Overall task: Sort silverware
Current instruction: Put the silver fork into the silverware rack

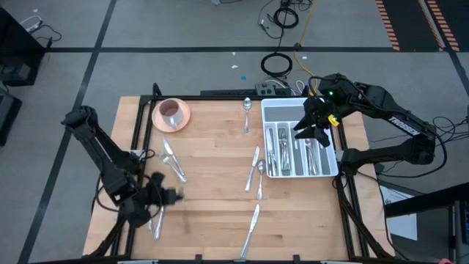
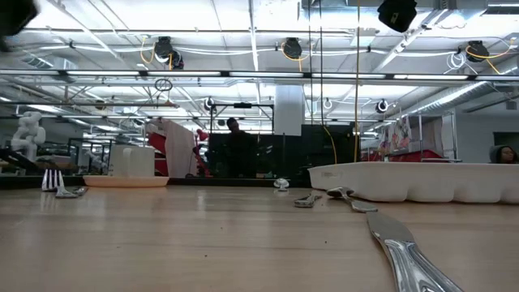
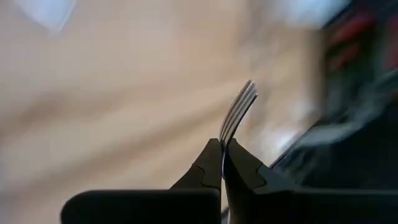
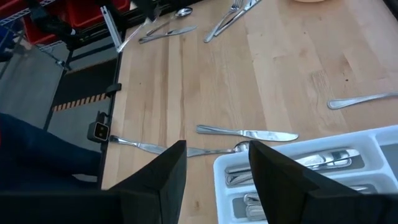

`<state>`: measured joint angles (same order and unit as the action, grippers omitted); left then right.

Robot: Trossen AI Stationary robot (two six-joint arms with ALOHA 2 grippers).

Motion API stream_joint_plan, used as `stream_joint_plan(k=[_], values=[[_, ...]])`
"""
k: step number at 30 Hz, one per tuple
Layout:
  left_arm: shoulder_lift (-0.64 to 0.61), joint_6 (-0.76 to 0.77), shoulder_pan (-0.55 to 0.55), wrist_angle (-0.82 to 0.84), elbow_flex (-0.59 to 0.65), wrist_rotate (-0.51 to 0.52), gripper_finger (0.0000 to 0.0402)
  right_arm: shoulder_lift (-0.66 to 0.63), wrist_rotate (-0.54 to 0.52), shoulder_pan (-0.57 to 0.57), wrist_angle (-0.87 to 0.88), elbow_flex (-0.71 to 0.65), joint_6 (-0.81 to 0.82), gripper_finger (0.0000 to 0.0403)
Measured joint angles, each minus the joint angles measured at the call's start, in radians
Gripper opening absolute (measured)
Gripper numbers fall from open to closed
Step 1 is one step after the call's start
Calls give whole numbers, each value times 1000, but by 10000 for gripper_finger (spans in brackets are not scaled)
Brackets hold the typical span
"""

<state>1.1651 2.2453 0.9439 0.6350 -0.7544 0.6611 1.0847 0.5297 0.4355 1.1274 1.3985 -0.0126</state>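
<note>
Wood-top counter (image 1: 212,176) today, workshop ceiling lights behind it, and the silverware is all over the place. On my left arm, the left gripper (image 1: 163,196) has its jaws pressed together on a fork (image 3: 238,107). The tines stick straight out past the fingertips and the handle runs back between them, so it's pinched edge-on somewhere along the handle. That's a thin grip; I'd guess the fork could pivot if I swing fast. A couple more pieces lie just beside those jaws, a knife (image 1: 174,166) and a spoon (image 1: 168,150) among them.

My right arm hangs over the white tray (image 1: 331,170). The right gripper (image 1: 314,130) has its jaws spread with nothing between them, and below them the tray already holds several pieces in its slots. I read that as parked after a drop, ready for the next one. Just outside the tray, close ahead of those jaws, sit a knife (image 4: 247,133) and a spoon (image 4: 180,149), which look like easy next picks.

Pink saucer with cup (image 1: 171,113) is off to the far side, not part of the sort. Plenty left loose mid-counter, so I'd call this partway done.
</note>
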Motion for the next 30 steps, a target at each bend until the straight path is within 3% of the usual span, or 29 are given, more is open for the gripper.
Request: stream_joint_plan(k=[2, 4, 7, 10, 12, 15, 19, 23, 30], values=[[-28, -11, -20, 2, 0, 206, 3, 0, 0, 0, -3, 0, 0, 167], [-50, -64, -58, 2, 0, 337, 3, 0, 0, 0, -3, 0, 0, 167], [-72, -196, -156, -12, 1, 363, 3, 0, 24, 0, -3, 0, -5, 167], [-76, -402, -269, -142, 3, 347, 3, -2, 75, 0, -18, 0, -6, 167], [-75, -605, -359, -288, 3, 276, 3, -6, 122, 0, -31, 0, 0, 167], [-56, -909, -513, -537, 3, 91, 3, -20, 159, 0, -40, 0, 21, 167], [-14, -1168, -720, -787, 3, -156, 2, -59, 159, 0, -38, 0, 51, 167], [72, -1288, -908, -972, 2, -404, 2, -112, 156, 0, -39, 0, 78, 167], [323, -1308, -1116, -1270, -29, -754, 2, -184, 76, 0, -49, 0, 99, 167]])
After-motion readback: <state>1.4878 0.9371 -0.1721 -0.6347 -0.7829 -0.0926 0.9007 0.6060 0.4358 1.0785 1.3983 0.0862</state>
